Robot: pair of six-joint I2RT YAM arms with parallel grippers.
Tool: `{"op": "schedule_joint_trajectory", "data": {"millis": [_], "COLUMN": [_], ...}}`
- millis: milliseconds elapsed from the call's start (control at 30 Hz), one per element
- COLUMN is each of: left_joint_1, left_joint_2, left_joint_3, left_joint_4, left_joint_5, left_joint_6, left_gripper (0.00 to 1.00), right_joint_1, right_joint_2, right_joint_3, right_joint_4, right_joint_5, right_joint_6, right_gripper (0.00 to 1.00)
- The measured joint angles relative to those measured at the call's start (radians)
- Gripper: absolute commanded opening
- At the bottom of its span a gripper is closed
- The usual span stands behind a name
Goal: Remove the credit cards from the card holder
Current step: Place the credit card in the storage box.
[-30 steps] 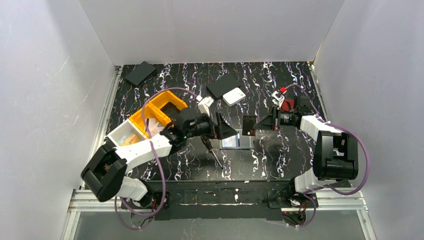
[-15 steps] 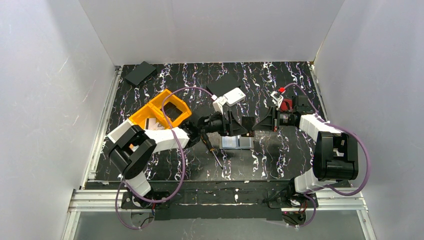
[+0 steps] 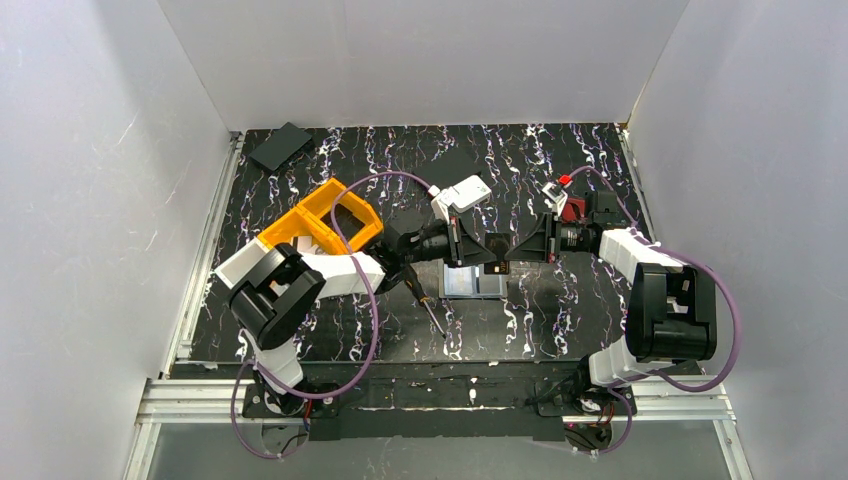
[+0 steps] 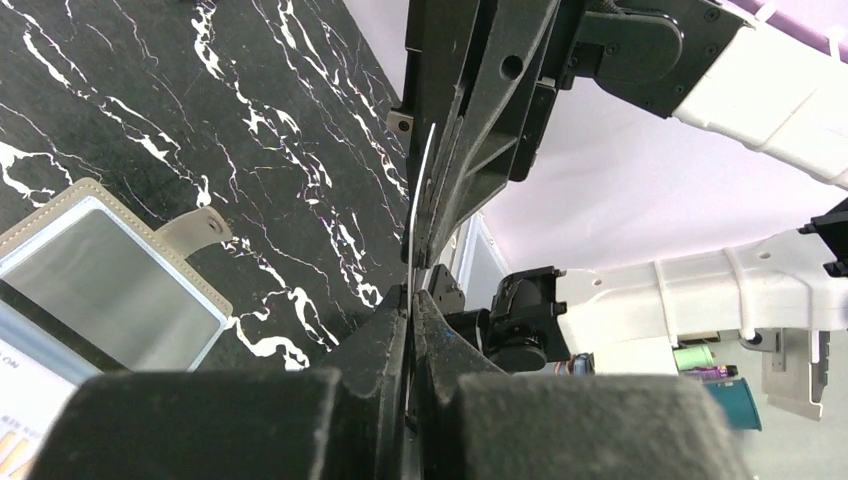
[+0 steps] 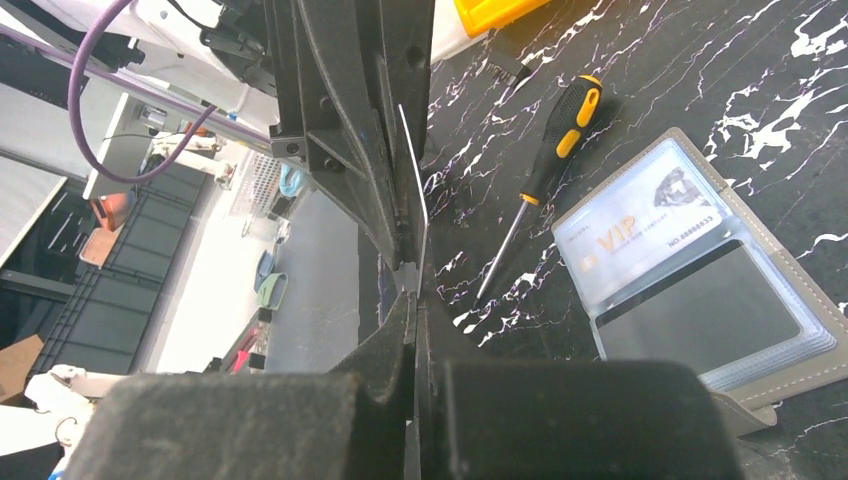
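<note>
The card holder (image 3: 474, 284) lies open on the table, its snap tab (image 4: 200, 228) to one side. A pale VIP credit card (image 5: 640, 235) sits in one clear pocket. Another credit card (image 3: 497, 248) hangs in the air above the holder, seen edge-on as a thin pale line (image 4: 420, 190) (image 5: 412, 170). My left gripper (image 3: 486, 247) (image 4: 410, 295) is shut on its left end. From the right, my right gripper (image 3: 509, 248) (image 5: 413, 300) is shut on the other end. The two sets of fingertips meet nose to nose.
A black-and-yellow screwdriver (image 3: 425, 305) (image 5: 550, 165) lies left of the holder. An orange bin (image 3: 325, 225) stands under the left arm. A white square box (image 3: 467, 192) and flat black rectangles (image 3: 281, 146) (image 3: 445, 165) lie further back.
My left arm has reached rightwards to the card held by the right gripper, and its open jaws have shut on the card. The right gripper has kept its place and grip.
</note>
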Motion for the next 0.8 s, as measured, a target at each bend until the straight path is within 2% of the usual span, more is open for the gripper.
{"op": "schedule_joint_trajectory", "data": {"millis": [67, 200, 267, 367, 433, 533, 667, 800], "left_joint_1": [0.002, 0.017, 0.039, 0.097, 0.143, 0.193, 0.198, 0.213], "left_joint_2": [0.003, 0.002, -0.010, -0.069, -0.148, -0.278, -0.295, -0.250], "left_joint_3": [0.000, -0.007, -0.029, -0.069, -0.070, 0.013, 0.317, 0.554], "left_joint_4": [0.008, 0.021, 0.021, -0.064, -0.223, -0.623, -1.169, -1.563], "left_joint_5": [0.006, 0.033, 0.057, 0.096, 0.112, 0.082, -0.037, -0.238], "left_joint_6": [-0.002, 0.004, 0.017, 0.068, 0.155, 0.385, 0.759, 1.044], "left_gripper": [0.00, 0.00, 0.00, 0.00, 0.00, 0.00, 0.00, 0.00], "right_joint_1": [0.000, 0.002, 0.003, 0.003, 0.003, 0.001, -0.012, -0.025], "right_joint_2": [-0.001, -0.008, -0.022, -0.057, -0.081, -0.120, -0.160, -0.161], "right_joint_3": [0.000, 0.000, 0.000, 0.000, 0.000, 0.001, 0.003, 0.010], "right_joint_4": [-0.001, -0.008, -0.013, -0.020, -0.023, -0.028, -0.029, -0.047], "right_joint_5": [0.000, 0.028, 0.060, 0.119, 0.158, 0.213, 0.264, 0.288], "right_joint_6": [0.000, 0.002, -0.003, -0.017, -0.024, -0.035, -0.047, -0.056], "right_gripper": [0.20, 0.63, 0.77, 0.91, 0.95, 0.97, 0.98, 0.98]}}
